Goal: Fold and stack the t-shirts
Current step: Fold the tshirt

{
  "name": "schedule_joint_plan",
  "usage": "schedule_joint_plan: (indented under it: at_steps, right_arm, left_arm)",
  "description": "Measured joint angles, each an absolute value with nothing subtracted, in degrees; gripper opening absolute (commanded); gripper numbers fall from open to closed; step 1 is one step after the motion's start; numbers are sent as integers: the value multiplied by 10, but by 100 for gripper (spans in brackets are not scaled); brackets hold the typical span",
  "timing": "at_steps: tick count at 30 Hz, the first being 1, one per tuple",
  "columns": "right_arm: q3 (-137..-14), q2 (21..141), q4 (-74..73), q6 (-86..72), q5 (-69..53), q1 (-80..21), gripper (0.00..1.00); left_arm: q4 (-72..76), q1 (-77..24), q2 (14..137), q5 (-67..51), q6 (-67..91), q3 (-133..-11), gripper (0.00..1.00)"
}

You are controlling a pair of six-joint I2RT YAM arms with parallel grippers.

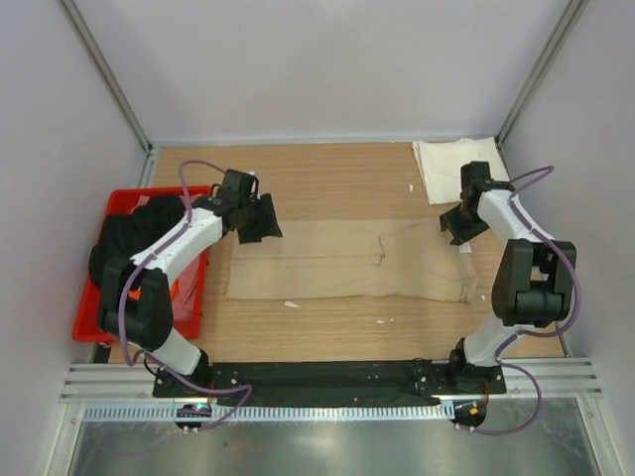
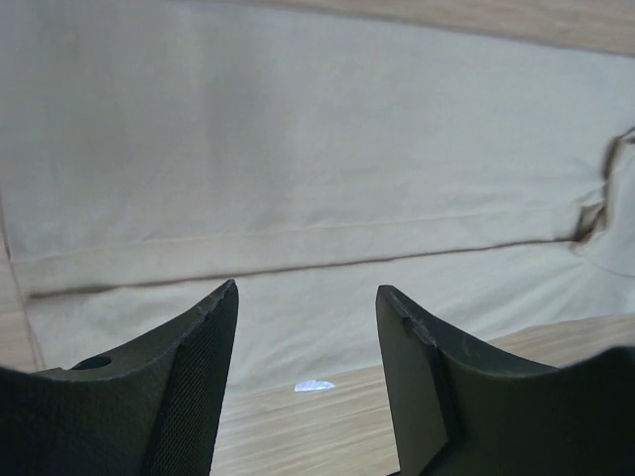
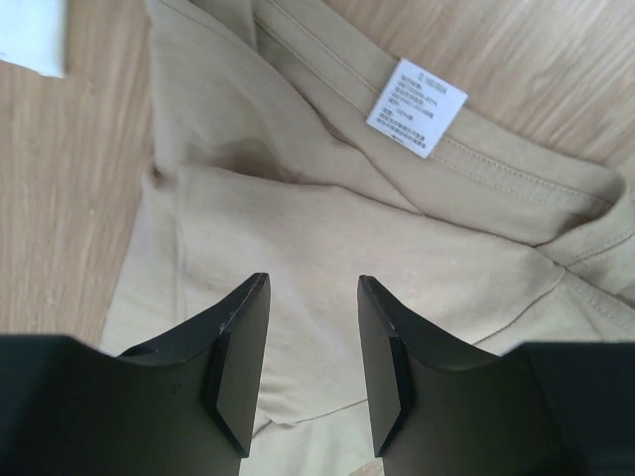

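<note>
A tan t-shirt [image 1: 347, 263] lies flat on the wooden table, folded lengthwise into a long strip. My left gripper [image 1: 260, 220] is open and empty above its left end; the left wrist view shows the tan cloth [image 2: 298, 178] below the fingers. My right gripper [image 1: 458, 226] is open and empty above the shirt's right end, over the collar with its white label [image 3: 417, 107]. A folded cream-white t-shirt [image 1: 451, 169] lies at the back right corner. Black shirts [image 1: 129, 238] sit in the red bin.
The red plastic bin [image 1: 109, 297] stands at the left edge, with orange cloth [image 1: 184, 288] showing inside. Small white scraps [image 1: 292, 303] lie on the table [image 1: 337, 174] in front of the tan shirt; one shows in the left wrist view [image 2: 316, 386].
</note>
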State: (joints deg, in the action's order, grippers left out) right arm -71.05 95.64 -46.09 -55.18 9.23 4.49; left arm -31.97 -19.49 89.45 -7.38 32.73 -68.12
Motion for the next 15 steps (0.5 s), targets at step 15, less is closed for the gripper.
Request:
schedule_joint_plan:
  at_steps: [15]
  right_arm:
    - [-654, 992, -397, -582, 90, 13, 46]
  left_arm:
    - [-295, -207, 896, -58, 346, -559, 49]
